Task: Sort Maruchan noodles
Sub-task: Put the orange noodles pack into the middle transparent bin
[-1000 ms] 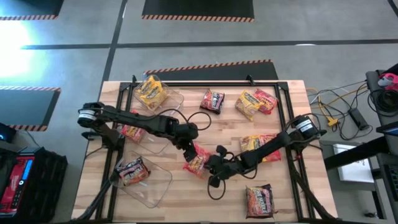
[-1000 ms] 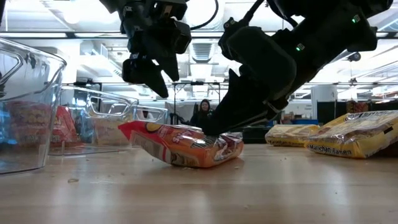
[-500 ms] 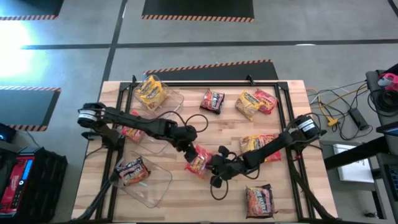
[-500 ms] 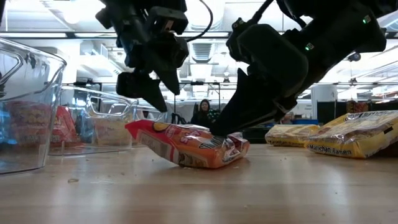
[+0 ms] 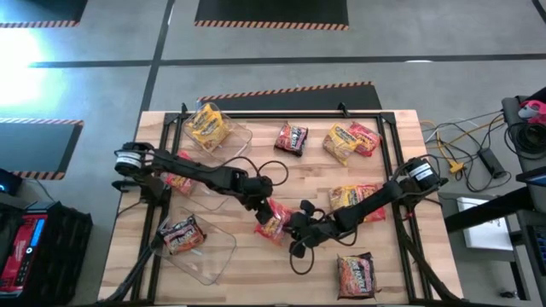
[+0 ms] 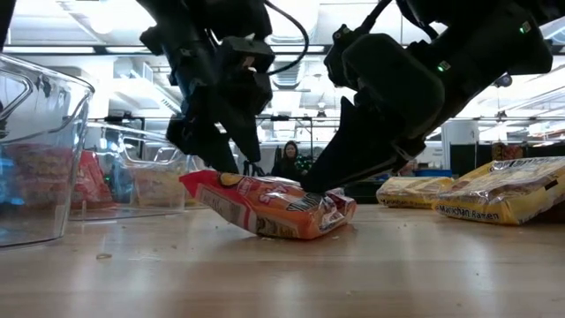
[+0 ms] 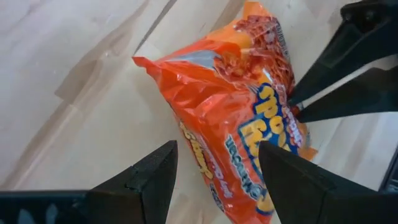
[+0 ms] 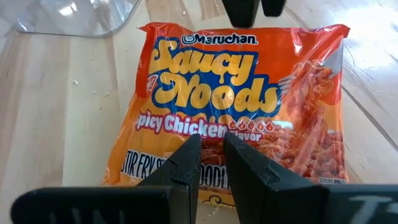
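While the right gripper [image 5: 294, 228] pinches one edge of the orange noodle packet [image 5: 272, 220] with its fingers nearly closed, the left gripper [image 5: 260, 205] hangs just above the opposite end, fingers about half open and holding nothing. From table height the packet [image 6: 269, 205] is tilted, its free end raised off the wood and the pinched end low, well in from every edge of the tabletop [image 5: 247, 273] and somewhat nearer the front edge.

What worries me is the handover. The left fingers [image 7: 149, 180] straddle the packet's end but have not closed, and the crinkly film looks slippery; if they come down on the thin sealed flap alone, I would expect it to slide out. If the right arm lets go too soon, the packet drops flat and the left closes on air. If both pull at once, the wrapper could tear or the noodles crack.

The clear bins [image 5: 205, 256] sit along the left edge, so a loose grip might also spill the packet short of them. Other packets lie well apart, out of the way.
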`<state>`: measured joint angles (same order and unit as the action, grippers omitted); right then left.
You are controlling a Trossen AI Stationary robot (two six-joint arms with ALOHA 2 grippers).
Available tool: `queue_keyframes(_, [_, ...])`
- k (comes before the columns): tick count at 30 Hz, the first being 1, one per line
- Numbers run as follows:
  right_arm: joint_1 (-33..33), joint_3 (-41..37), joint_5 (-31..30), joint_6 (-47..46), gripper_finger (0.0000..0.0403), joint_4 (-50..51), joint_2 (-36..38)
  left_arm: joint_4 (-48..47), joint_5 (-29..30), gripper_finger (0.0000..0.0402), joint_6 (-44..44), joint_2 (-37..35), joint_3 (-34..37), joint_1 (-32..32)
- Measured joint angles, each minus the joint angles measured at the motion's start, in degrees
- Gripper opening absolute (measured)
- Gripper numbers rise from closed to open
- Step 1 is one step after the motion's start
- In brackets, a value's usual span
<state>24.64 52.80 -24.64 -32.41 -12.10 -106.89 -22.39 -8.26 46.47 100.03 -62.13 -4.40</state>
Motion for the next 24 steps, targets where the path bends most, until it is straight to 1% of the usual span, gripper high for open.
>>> queue_keyframes(8, [0.0,-0.2,-0.9,0.4,0.0063,0.0,0.0,1.0,-0.5,0.0208,-0.6,3.9,0.2,0.2])
queue_keyframes(10, [0.0,-0.3,-0.7,0.4,0.0063,0.2,0.0,2.0,-1.3,0.0208,-0.9,4.0,0.2,0.2])
queue_keyframes(13, [0.0,-0.4,-0.9,0.5,0.0063,0.3,0.0,5.2,-4.7,0.0208,-1.0,4.1,0.2,0.2])
queue_keyframes(15, [0.0,-0.6,-0.8,0.4,0.0063,0.4,0.0,6.6,-6.0,0.0208,-0.9,4.1,0.2,0.2])
queue_keyframes(20, [0.1,-1.3,-0.5,0.3,0.0063,0.1,0.0,7.9,-6.8,0.0208,-0.5,4.1,0.2,0.3])
queue_keyframes(24, [0.1,-2.7,-0.5,0.4,0.0063,-2.8,0.0,9.5,-7.1,0.0208,0.5,4.1,0.3,0.6])
